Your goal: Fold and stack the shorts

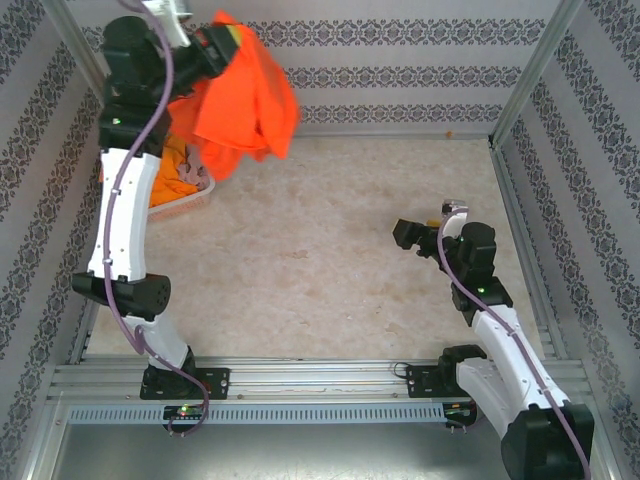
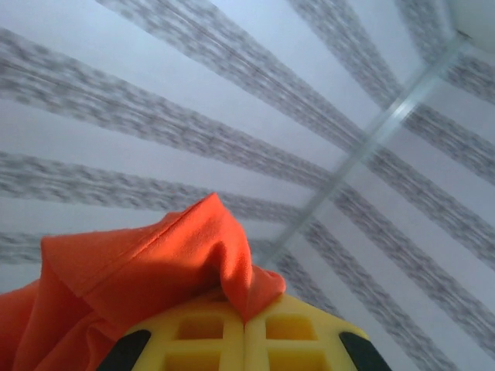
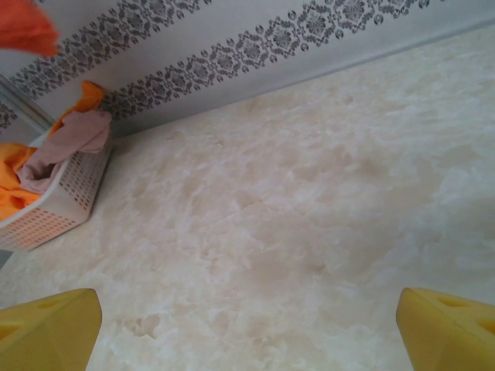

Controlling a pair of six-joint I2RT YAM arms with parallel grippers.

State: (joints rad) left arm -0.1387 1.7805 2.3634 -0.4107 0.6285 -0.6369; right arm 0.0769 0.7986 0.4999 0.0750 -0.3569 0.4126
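At the far left, my left claw [image 2: 244,328] is clamping the red-orange shorts [image 1: 245,95], holding them high by the white basket [image 3: 73,193]. Inside it the bright orange shorts [image 3: 14,185] and the pink shorts [image 3: 77,133] are lying. My right claw [image 3: 247,332] is hovering over the table [image 1: 320,270], its fingers wide apart.

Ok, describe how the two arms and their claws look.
Both arms have white link shells with black joints: left arm, right arm. A thin purple-grey cable loops along each. The left claw and right claw have yellow fingers; the left's show square moulded recesses.
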